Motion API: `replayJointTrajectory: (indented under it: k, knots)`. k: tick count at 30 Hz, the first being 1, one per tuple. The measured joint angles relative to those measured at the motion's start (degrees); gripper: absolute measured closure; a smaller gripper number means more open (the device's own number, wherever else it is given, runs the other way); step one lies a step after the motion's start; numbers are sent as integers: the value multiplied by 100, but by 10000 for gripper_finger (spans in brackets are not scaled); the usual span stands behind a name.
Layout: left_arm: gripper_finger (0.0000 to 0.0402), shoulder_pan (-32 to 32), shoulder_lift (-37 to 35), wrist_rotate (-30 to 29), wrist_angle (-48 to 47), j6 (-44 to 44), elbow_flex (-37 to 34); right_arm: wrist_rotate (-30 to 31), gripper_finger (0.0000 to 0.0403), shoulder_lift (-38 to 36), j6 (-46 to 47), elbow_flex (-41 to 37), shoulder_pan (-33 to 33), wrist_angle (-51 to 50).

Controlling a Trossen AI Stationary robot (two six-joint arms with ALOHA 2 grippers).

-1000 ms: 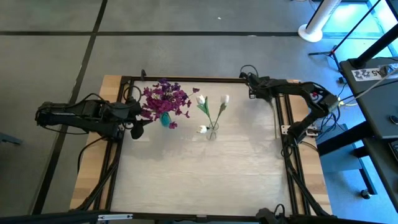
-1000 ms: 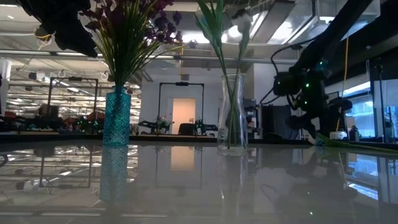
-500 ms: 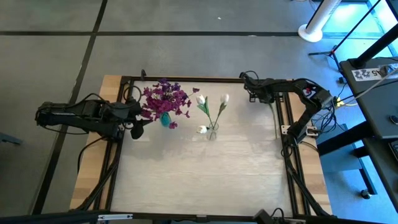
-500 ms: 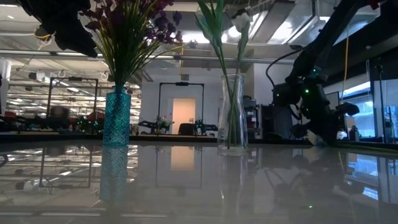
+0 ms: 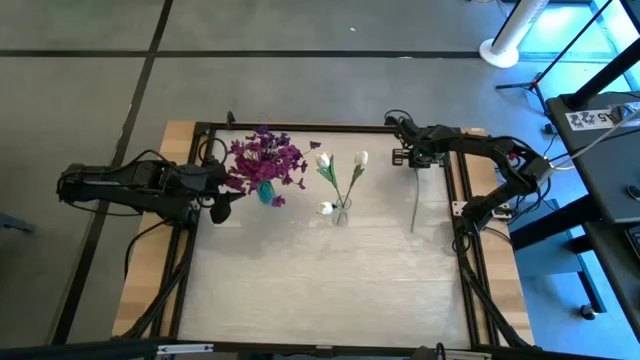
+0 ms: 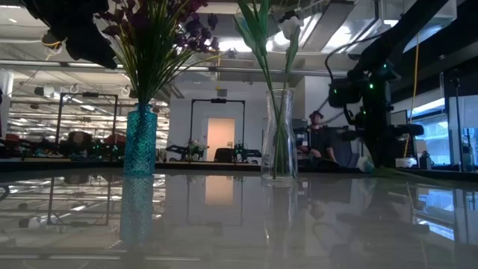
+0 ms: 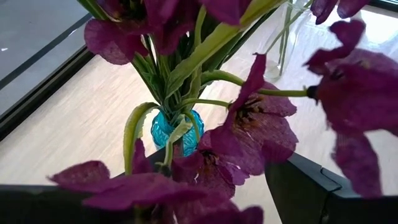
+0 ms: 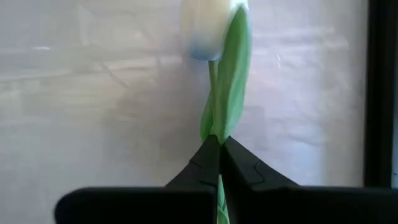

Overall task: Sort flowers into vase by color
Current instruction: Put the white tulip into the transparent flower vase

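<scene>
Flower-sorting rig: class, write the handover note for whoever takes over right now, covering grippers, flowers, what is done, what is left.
Right gripper: shut on a white tulip, at the table's far right corner, stem trailing over the table.
Left gripper: beside the blue vase, among the purple flowers, holding nothing visible.
Done: purple flowers in the blue vase; three white tulips in the clear vase.
Left: carry the held tulip to the clear vase.

purple flowers in blue vase, white tulips in glass vase, one tulip pinched
</scene>
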Motion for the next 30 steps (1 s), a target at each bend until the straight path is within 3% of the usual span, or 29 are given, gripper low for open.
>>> replayJointTrajectory:
  k: [4,11,14,17,23,30]
  knots:
    - [188,0,-2,-2,1,0,0,101,362,-52,-28,-30,315,156]
    - [188,0,-2,-2,0,-1,0,288,242,-53,-66,-552,390,633]
    - [188,0,-2,0,0,-1,0,495,227,-85,-72,-811,389,1032]
    - [188,0,-2,0,0,-2,0,522,254,-83,-99,-894,399,1201]
    - [188,0,-1,0,0,0,0,557,387,-328,-365,-940,605,1427]
    - [188,1,-1,-2,0,-2,0,809,393,-2121,-699,-922,1216,2321]
